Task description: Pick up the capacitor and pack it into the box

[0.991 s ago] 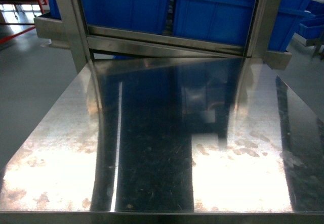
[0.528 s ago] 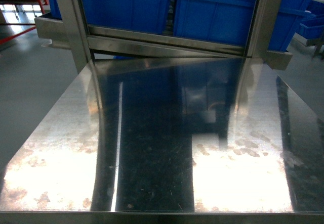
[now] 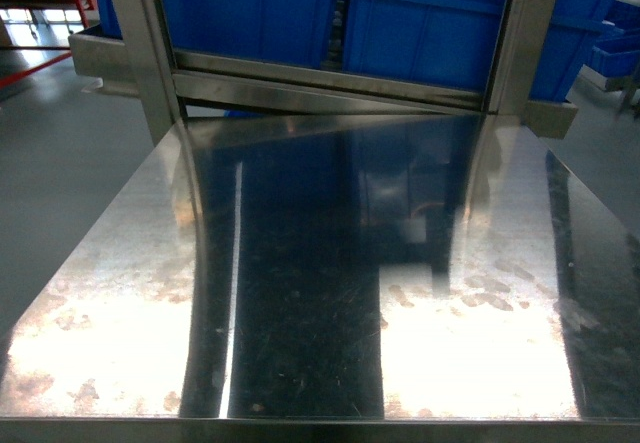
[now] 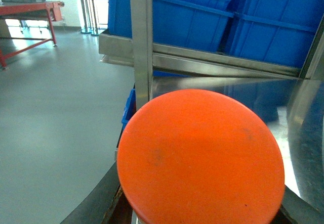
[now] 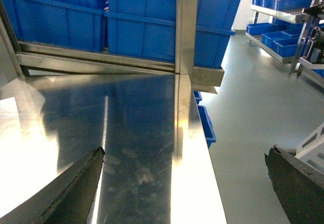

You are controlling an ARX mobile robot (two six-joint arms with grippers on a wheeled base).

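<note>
A round orange face fills the left wrist view; I take it for the end of the capacitor [image 4: 202,153]. My left gripper [image 4: 202,206] is shut on it, with a dark finger showing at each lower edge of the disc. In the right wrist view my right gripper [image 5: 185,183] is open, nothing between its dark fingers [image 5: 76,191], and it hangs over the right edge of the steel table [image 5: 126,133]. The box is out of view. Neither gripper shows in the head view.
The shiny steel table [image 3: 300,263] reaches to a steel rack frame [image 3: 320,88] holding big blue bins [image 3: 260,8]. Grey floor lies on both sides of it. Small blue bins sit on shelves at the far right [image 5: 283,37]. A red-framed bench [image 4: 30,11] stands far left.
</note>
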